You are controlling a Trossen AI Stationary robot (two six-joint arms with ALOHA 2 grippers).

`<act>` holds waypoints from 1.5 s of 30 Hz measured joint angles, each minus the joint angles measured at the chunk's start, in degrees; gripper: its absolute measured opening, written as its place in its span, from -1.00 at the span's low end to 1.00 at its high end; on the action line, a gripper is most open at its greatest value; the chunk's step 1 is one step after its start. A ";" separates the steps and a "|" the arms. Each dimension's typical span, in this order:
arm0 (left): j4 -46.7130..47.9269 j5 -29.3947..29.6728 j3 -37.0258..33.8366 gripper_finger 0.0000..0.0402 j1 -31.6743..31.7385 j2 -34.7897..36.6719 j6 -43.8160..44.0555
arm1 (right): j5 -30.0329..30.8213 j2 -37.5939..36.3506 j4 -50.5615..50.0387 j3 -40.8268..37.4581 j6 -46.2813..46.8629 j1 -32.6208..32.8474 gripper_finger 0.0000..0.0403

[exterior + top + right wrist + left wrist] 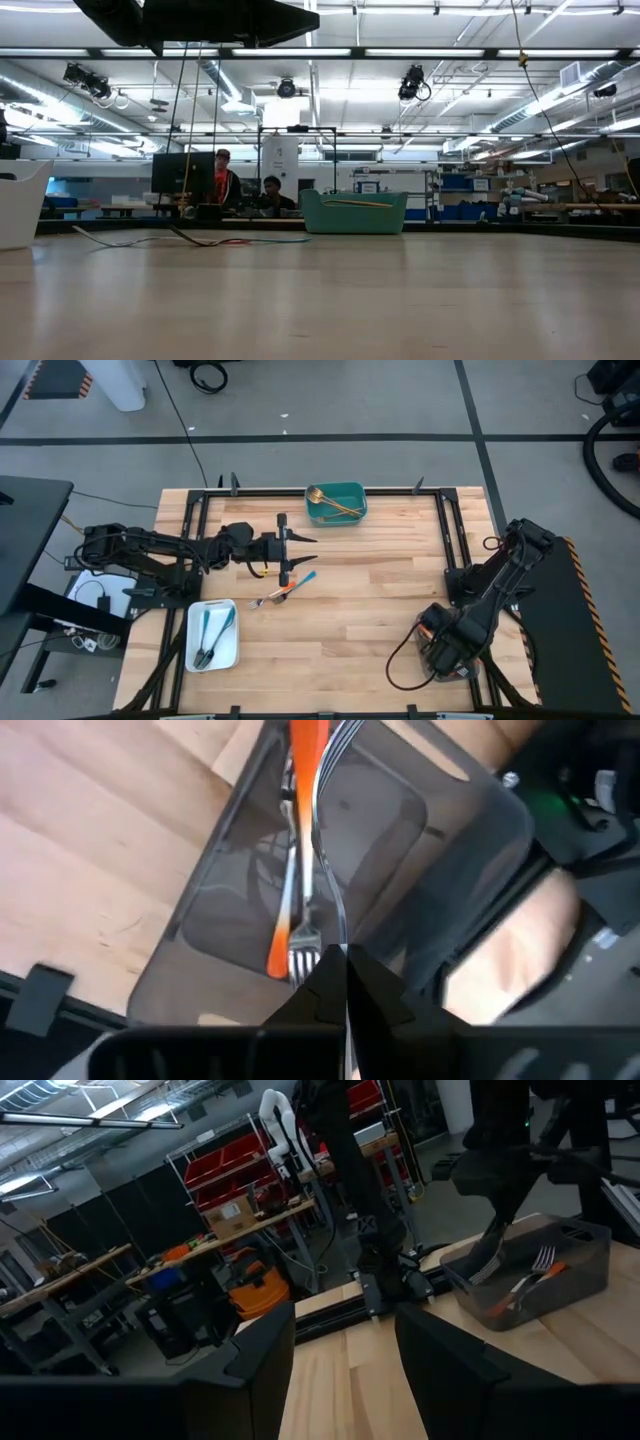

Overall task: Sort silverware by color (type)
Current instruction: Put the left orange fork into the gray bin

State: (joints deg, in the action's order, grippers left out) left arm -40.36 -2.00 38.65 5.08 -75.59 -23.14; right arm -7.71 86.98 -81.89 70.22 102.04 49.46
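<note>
Sorting is well along: gold pieces [335, 506] lie in the teal tray [355, 492], blue ones [212, 632] in the white tray [192, 622], orange ones [300, 840] in the grey tray [470, 810]. The left gripper [298, 551] points sideways with fingers part open, high above the blue and orange pieces [285, 590] left on the desk [360, 590], likely lining up a pick. The right gripper [340, 982] moves over the grey tray, fingers closed on a fork.

We see the bench [370, 600] open across its middle and right. Obstacles: the teal tray [337, 503] at the far edge, the white tray [212, 635] near left, and loose silverware [282, 592] below the left hand [308, 556]. The right hand [447, 650] hangs over the grey tray [400, 870].
</note>
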 joint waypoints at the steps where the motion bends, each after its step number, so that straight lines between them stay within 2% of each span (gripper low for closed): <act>1: 0.00 0.00 0.00 -0.09 0.00 0.00 0.00 | 0.31 0.00 0.77 -0.64 0.25 0.26 -0.97; 7: -0.02 0.02 0.00 -0.09 0.00 0.00 0.00 | 2.16 0.00 5.14 -3.62 1.17 1.45 -0.97; 13: 0.04 0.01 0.00 -0.09 0.00 0.00 0.00 | 6.40 0.00 6.34 -5.26 6.22 3.94 -0.97; 25: 0.09 0.02 0.00 -0.09 0.00 0.00 0.02 | 7.91 0.02 13.76 -10.05 6.85 5.28 -0.97; 33: 0.11 0.01 0.00 -0.09 0.00 0.00 0.02 | 6.35 0.06 20.92 -16.21 0.40 5.29 -0.97; 40: 0.15 0.01 0.00 -0.09 0.00 0.00 0.02 | 6.13 0.07 23.99 -18.07 -0.07 5.28 -0.96; 45: 0.43 -0.04 0.00 -0.09 -0.09 0.00 1.50 | 4.76 0.07 25.19 -18.43 1.68 5.28 -0.82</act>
State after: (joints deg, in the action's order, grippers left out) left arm -39.93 -2.04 38.65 4.99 -75.59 -21.63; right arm -2.95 87.05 -56.71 51.79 103.72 54.74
